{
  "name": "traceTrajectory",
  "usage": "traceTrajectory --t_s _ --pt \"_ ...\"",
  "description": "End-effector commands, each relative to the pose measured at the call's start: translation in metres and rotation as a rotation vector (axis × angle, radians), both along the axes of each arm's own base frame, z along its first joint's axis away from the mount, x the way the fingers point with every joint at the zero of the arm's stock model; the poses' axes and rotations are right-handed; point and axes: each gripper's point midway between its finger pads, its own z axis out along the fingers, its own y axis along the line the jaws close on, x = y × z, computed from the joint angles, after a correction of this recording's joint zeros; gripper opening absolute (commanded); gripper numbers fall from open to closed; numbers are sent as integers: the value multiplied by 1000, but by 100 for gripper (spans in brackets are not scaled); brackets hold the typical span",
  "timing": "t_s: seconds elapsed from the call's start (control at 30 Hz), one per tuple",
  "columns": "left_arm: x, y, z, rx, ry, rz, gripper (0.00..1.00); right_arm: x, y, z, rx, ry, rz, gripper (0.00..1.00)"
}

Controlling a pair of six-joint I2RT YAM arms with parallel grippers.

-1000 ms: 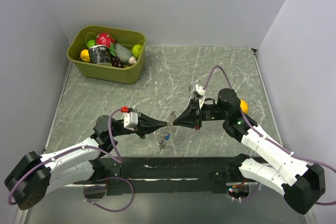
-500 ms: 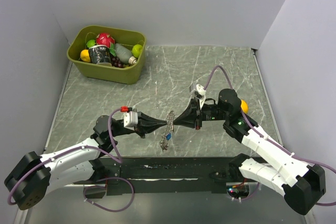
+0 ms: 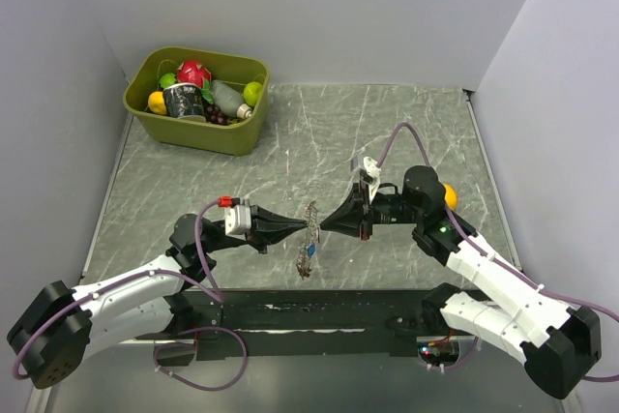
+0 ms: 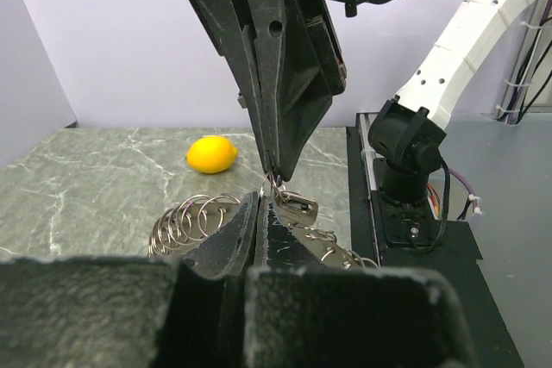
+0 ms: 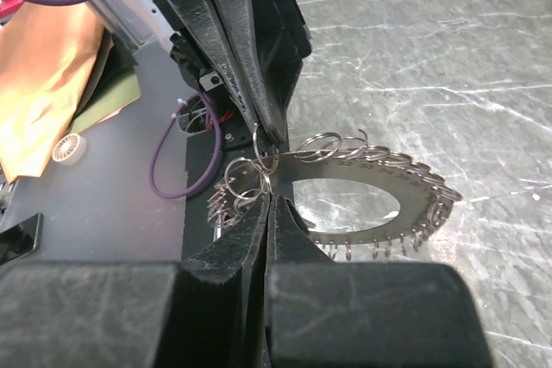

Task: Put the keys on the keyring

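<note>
The keyring, a flat oval metal band edged with wire coils, was held up off the desk between my two pincer tips. A blue piece hung partway down it in the top view. My left pincer was closed to a thin seam and my right pincer likewise. Each nipped wire of the keyring at its very tip, and the two points nearly touched. Which loop each one held I could not tell.

Against the second before, little had changed. My left wrist had crept slightly back toward its own side, and my right wrist had slid a touch outward and nearer. The two points had eased a shade apart while the keyring stayed hanging in the same spot. No key had dropped or changed place that I could see.

I judged this a small pull to spread a coil open, not a threading stroke. Whether any keys were on already I could not tell. The grip was the risk: thin wire between narrow tips could slip under any further pull. The lemon lay well behind, and the green bin sat far off at the desk's back-left corner.
</note>
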Motion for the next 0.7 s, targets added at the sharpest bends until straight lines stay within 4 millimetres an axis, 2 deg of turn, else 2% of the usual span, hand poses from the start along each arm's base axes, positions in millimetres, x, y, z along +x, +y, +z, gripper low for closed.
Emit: traceTrajectory --t_s 0.0,0.07,0.1,0.2,0.3,0.33,0.37,0.47,0.67 --pt "-5 4 34 -95 -94 0 1 -1 -1 7 14 -47 -14 12" --pt "-6 4 35 -98 -94 -1 1 0 -2 9 17 -51 -25 33" --pt "-6 4 34 -96 -91 -3 1 1 -3 11 18 -58 -35 49" --pt "-6 5 35 -98 -93 -1 1 1 -6 21 43 -104 -55 68" --pt "-7 5 35 -98 -93 -6 1 -5 -10 31 75 -158 -51 77" --pt "-7 4 33 -93 -93 -12 1 -8 -10 34 82 -169 -32 94" --pt "-9 4 33 -91 -94 -20 1 -10 -10 37 87 -184 -23 100" --pt "-11 3 35 -93 -96 -40 1 -16 -8 46 112 -211 26 99" --pt "-16 2 41 -107 -102 -65 1 -20 -1 53 136 -196 96 84"
